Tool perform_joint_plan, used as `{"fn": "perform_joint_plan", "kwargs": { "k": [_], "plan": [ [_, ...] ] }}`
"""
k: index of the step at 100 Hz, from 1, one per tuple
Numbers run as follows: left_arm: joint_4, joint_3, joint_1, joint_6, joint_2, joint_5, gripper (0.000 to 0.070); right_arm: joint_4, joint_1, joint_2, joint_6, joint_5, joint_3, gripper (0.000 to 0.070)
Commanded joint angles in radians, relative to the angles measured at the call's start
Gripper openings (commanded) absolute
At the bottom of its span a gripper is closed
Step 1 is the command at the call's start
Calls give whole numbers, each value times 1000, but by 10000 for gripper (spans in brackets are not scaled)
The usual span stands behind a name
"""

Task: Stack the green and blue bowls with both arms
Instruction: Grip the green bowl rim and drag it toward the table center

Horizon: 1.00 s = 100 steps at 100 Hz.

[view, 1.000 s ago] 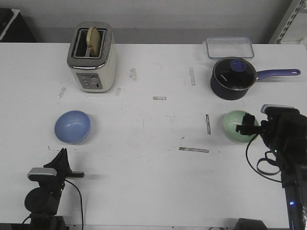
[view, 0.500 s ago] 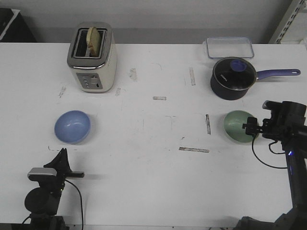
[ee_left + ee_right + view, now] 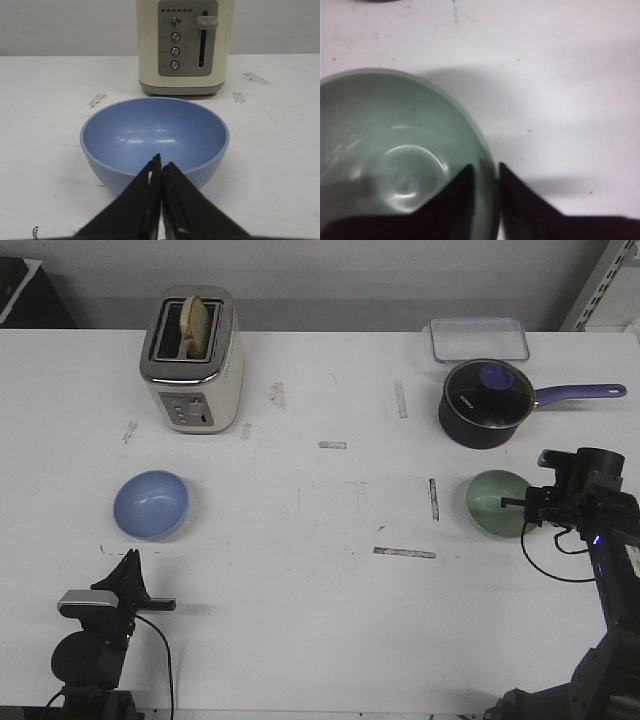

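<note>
The green bowl (image 3: pixel 395 160) rim is straddled by the right hand (image 3: pixel 487 175), seemingly pinched for lifting. The left hand (image 3: pixel 161 172) is closed, empty, before the blue bowl (image 3: pixel 155 140).

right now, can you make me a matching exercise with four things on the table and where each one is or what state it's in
Things:
1. blue bowl
2. green bowl
3. toaster
4. saucepan

Places or states:
A. bread in its slot
B. its rim sits between the right gripper's fingers
C. lid on, handle pointing right in the front view
D. empty, in front of the left gripper's shut fingers

Pairs: 1-D, 2-B, 3-A, 4-C
</note>
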Motion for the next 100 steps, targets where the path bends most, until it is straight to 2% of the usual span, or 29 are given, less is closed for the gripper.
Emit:
{"fn": "perform_joint_plan", "kwargs": {
  "k": [1, 26, 50, 77, 100],
  "plan": [
    [11, -21, -2, -1, -2, -1, 1, 11, -2, 19, -19, 3, 18, 1],
    [12, -21, -2, -1, -2, -1, 1, -14, 2, -4, -15, -16, 53, 1],
    [13, -21, -2, -2, -2, -1, 1, -73, 64, -102, 13, -119, 169, 1],
    [13, -21, -2, -1, -2, -1, 1, -83, 372, -172, 73, -126, 198, 1],
    [13, -21, -2, -1, -2, -1, 1, -87, 661, -94, 91, -102, 195, 1]
  ]
}}
